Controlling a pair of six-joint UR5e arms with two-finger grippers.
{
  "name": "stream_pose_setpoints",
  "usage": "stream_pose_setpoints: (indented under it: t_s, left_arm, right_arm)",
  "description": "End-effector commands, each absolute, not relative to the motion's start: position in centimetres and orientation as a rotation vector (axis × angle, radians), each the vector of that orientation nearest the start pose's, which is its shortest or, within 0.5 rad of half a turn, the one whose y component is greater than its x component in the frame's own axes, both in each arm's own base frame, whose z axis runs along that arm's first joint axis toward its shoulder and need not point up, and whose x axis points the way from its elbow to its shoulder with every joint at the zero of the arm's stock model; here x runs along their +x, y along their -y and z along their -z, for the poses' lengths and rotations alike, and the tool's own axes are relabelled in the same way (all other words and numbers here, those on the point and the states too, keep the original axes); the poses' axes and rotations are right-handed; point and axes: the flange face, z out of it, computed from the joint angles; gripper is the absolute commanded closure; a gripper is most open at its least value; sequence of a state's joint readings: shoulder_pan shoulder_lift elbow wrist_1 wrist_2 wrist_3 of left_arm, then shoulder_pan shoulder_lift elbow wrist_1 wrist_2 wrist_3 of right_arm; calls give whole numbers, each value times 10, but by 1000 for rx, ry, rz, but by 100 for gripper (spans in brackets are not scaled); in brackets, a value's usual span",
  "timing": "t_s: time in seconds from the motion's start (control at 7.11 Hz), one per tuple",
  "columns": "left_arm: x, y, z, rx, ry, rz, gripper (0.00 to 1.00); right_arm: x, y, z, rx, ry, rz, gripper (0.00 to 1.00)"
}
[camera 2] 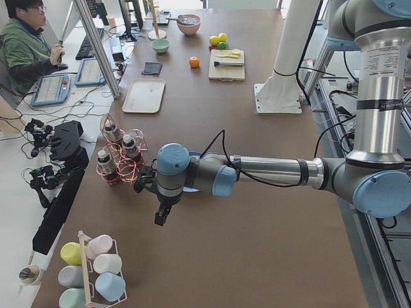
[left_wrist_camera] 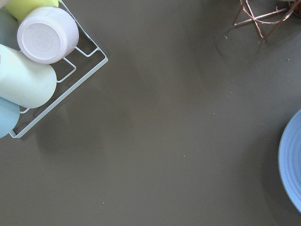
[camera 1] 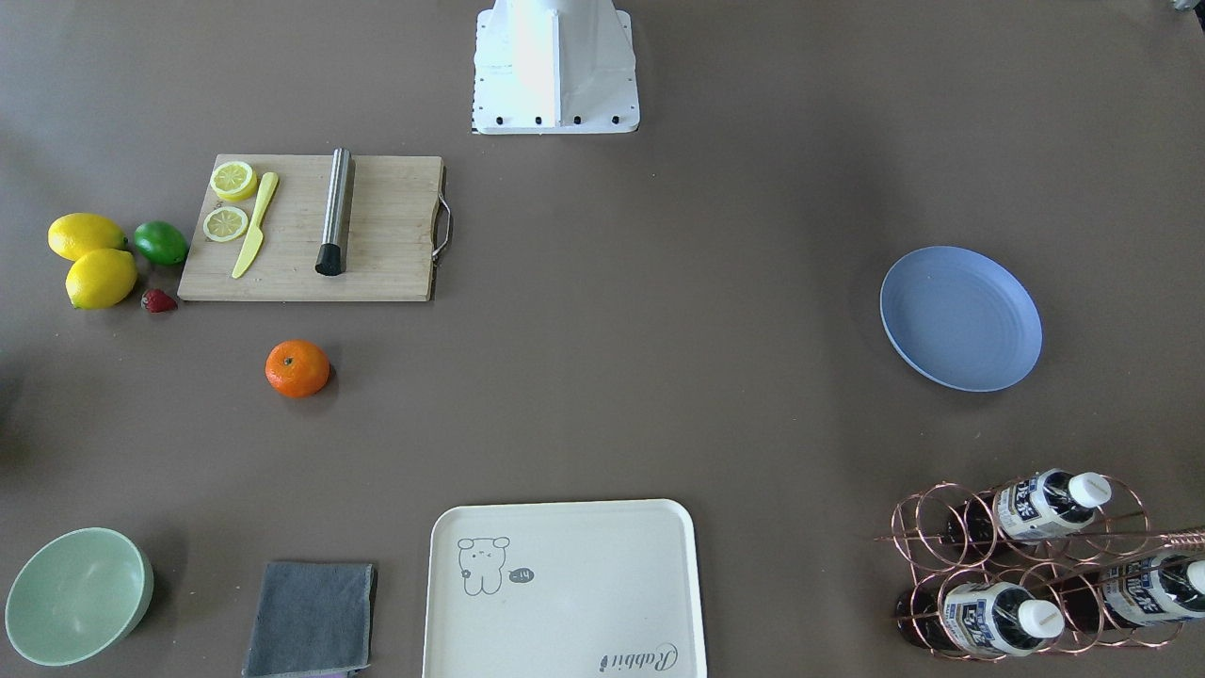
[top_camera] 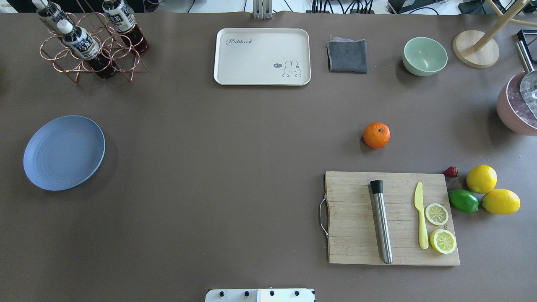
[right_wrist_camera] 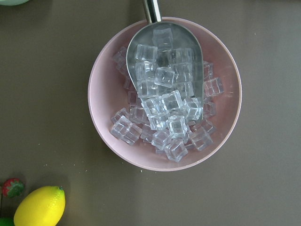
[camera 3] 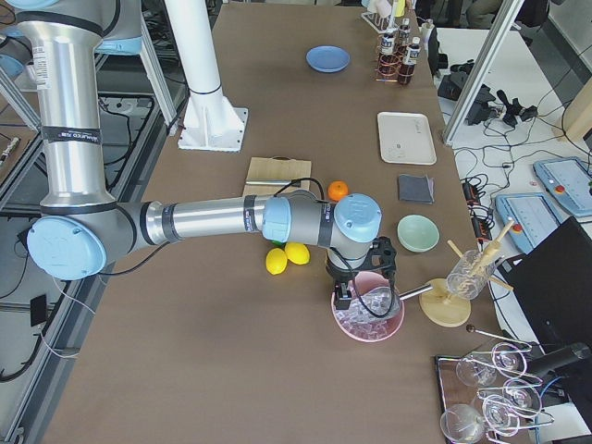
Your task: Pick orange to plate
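Note:
The orange [top_camera: 376, 135] sits alone on the brown table just beyond the cutting board; it also shows as the orange [camera 1: 297, 368]. Far across the table lies the blue-lavender plate [top_camera: 63, 152], with nothing on it, and its rim enters the left wrist view as the plate [left_wrist_camera: 292, 165]. My left gripper [camera 2: 162, 215] hangs near the plate's end of the table. My right gripper [camera 3: 344, 298] hovers over a pink bowl of ice, well away from the orange [camera 3: 338, 190]. Both grippers show only in the side views, so I cannot tell whether they are open or shut.
Cutting board [top_camera: 392, 218] with muddler, yellow knife and lemon slices. Two lemons [top_camera: 481, 178], a lime [top_camera: 463, 201] and a strawberry beside it. Cream tray [top_camera: 262, 56], grey cloth [top_camera: 347, 55], mint bowl [top_camera: 424, 56], bottle rack [top_camera: 90, 42], pink ice bowl [right_wrist_camera: 164, 94], cup rack [left_wrist_camera: 33, 61].

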State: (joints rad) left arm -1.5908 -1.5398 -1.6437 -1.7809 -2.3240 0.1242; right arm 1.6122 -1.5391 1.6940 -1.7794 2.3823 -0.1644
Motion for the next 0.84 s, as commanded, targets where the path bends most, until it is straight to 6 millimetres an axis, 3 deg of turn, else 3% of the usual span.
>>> stream_pose_setpoints:
  t_s: [0.0,0.42,0.7]
  left_arm:
    - [-75,498,-607,311,-729,-200,2]
    - [-75,498,-609,309,-726,-200,2]
    - [-75,496,-612,301,-726,-194,2]
  right_arm:
    - [82,494,-598,31,811,77,0]
    - [82,494,-581,40,809,33,0]
    - [82,494,-580,37,809,28,0]
